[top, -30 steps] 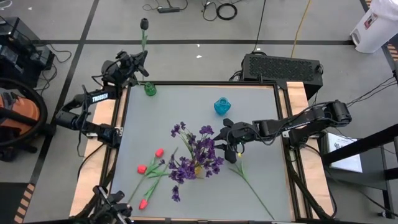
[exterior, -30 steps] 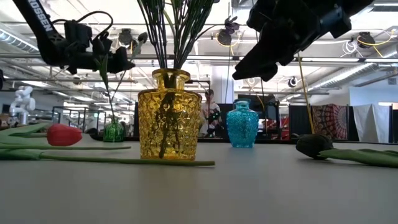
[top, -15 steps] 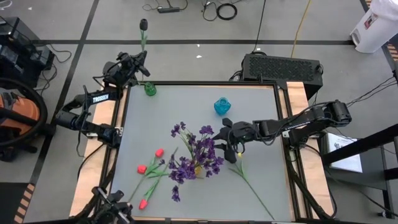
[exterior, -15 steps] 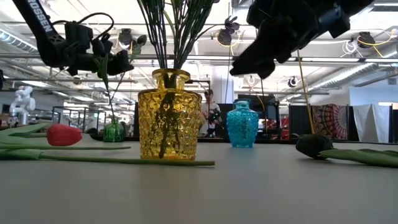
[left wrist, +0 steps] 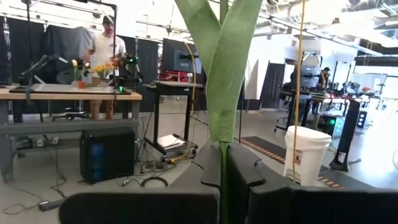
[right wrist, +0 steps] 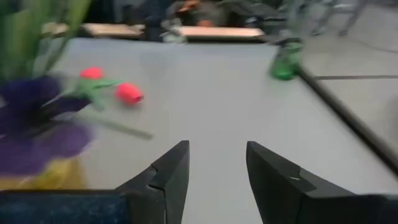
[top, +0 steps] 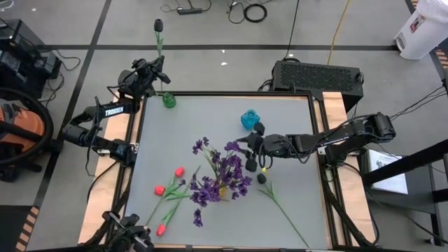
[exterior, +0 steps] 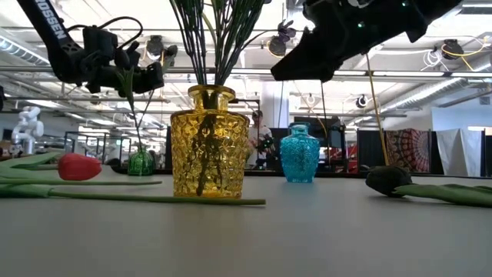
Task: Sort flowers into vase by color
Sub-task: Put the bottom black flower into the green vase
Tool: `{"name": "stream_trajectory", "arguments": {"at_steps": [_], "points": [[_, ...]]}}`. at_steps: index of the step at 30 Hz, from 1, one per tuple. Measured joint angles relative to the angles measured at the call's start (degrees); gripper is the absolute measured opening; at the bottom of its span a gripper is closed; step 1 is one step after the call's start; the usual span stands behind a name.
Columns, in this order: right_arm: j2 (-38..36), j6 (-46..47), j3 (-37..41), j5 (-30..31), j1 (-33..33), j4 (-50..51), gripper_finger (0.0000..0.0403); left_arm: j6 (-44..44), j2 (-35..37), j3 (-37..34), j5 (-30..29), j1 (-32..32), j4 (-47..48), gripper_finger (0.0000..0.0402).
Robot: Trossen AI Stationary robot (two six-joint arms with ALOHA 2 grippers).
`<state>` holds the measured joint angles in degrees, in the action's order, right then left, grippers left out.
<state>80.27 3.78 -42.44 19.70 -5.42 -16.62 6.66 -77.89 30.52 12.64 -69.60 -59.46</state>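
— Flowers first; where do they lie?

— Purple sprays [top: 220, 171] stand bunched in the yellow vase [exterior: 207, 142] near the middle of the counter [top: 294, 126]; three red tulips [top: 168, 187] lie on the counter toward the left arm's side of that vase, one red head showing low at the edge of the low view; a black-headed flower [top: 276, 199] lies flat on the right arm's side, its dark head close to the sprays and its green stem running off toward the near edge.

— And the other vases?

— Green vase [top: 169, 101] sits at the far corner by the left arm; blue vase [top: 249, 119] stands farther along the back, between the centre and the right arm.

— What is the left gripper doing?

— Left gripper [top: 155, 75] hangs just beyond the counter's far corner, next to the green vase; its jaws are closed on the stem of a second black-headed bloom [top: 158, 26], which stands upright above them; the wrist view shows the green stem and a broad leaf clamped between the dark fingers [left wrist: 249, 168].

— And the right one?

— Right gripper [top: 253, 143] reaches in over the counter, raised above the surface, between the blue vase and the purple sprays; its jaws stand partly apart with nothing between them; in its wrist view the bare counter shows through the gap, with tulips and the green vase beyond.
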Motion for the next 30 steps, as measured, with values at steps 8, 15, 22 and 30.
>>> {"name": "stream_trajectory", "arguments": {"at_steps": [8,15,22,30], "points": [[1.4,0.4,0.0,1.5,3.6,-8.4,0.0151,0.1,-2.0,0.0,-3.1,-0.1,-0.2,0.0002],[4.8,2.5,0.0,1.2,8.2,-12.8,0.0151,2.0,-7.3,0.0,-3.0,0.0,-5.1,0.0002],[5.9,3.0,0.0,0.9,9.8,-12.8,0.0151,2.1,-9.1,0.1,-2.8,-0.1,-8.8,0.0002],[5.9,3.1,0.0,0.9,9.9,-12.9,0.0151,1.5,-9.2,0.1,-2.6,-0.1,-8.6,0.0002]]}}
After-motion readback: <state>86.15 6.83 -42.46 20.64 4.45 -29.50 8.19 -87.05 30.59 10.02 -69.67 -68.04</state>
